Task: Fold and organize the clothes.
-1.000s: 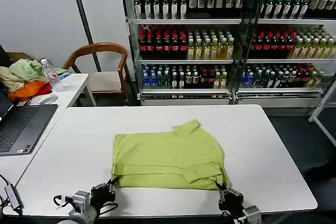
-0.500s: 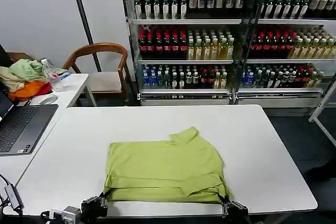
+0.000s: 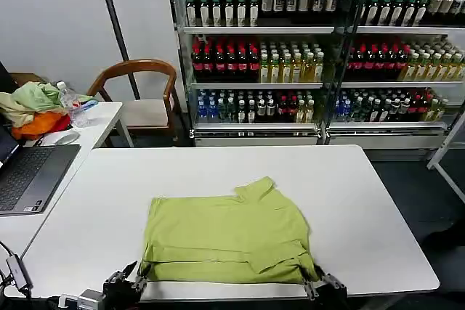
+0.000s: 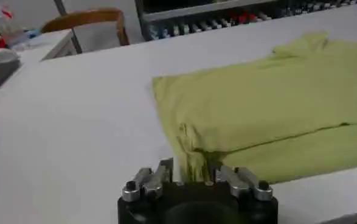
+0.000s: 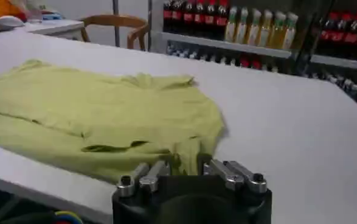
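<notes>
The lime yellow-green T-shirt point(image 3: 225, 234) lies folded into a rectangle on the white table point(image 3: 363, 201), a sleeve point(image 3: 256, 186) on the far side. Its near edge lies a little short of the table's front edge. My left gripper point(image 3: 135, 275) is at the shirt's near left corner point(image 4: 190, 161). The fingers point(image 4: 165, 170) stand apart, with bunched cloth lying between them. My right gripper point(image 3: 320, 287) is at the near right corner point(image 5: 187, 152), also open, with a fold of cloth between its fingers point(image 5: 210, 165).
A side table on the left holds a laptop point(image 3: 29, 176), a water bottle point(image 3: 70, 105) and a heap of pale green and orange garments point(image 3: 33, 110). A wooden chair point(image 3: 142, 88) and shelves of bottled drinks point(image 3: 305, 49) stand behind the table.
The shirt was dragged toward the table's near edge with both grippers, then stopped. Both grippers have since slid slightly back, and their fingers now stand apart.
</notes>
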### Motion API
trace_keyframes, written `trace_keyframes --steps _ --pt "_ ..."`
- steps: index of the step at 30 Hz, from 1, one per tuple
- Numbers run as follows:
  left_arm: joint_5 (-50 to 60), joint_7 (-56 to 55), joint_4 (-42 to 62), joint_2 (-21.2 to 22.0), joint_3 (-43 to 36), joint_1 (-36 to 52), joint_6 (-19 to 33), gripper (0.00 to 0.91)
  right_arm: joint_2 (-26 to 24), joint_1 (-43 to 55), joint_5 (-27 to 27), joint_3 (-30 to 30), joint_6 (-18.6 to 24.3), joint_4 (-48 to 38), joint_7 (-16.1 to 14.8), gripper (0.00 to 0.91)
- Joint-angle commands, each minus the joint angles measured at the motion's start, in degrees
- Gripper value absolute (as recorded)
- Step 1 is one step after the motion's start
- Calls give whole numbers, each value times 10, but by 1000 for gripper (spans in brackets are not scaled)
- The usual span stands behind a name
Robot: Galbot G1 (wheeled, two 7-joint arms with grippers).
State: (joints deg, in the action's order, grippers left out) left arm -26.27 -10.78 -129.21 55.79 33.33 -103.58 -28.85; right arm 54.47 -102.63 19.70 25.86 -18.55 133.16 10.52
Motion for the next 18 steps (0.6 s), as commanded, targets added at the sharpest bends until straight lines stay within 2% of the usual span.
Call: trace_keyframes --steps 1,5,7,13,18 --pt "-74 -1 -69 -42 71 3 28 907 -36 103 78 56 -23 33 -8 907" --pt "-76 37 44 -62 49 95 55 907 -10 238 80 -38 -63 -52 10 907" --pt "-95 42 96 -75 28 128 62 907 1 307 102 -76 -78 -99 21 907" --pt "-123 44 149 -85 -24 216 63 907 43 457 133 -133 -119 -218 43 907" --pt "-126 48 205 -91 -74 286 75 907 84 554 144 -177 -135 -300 47 907"
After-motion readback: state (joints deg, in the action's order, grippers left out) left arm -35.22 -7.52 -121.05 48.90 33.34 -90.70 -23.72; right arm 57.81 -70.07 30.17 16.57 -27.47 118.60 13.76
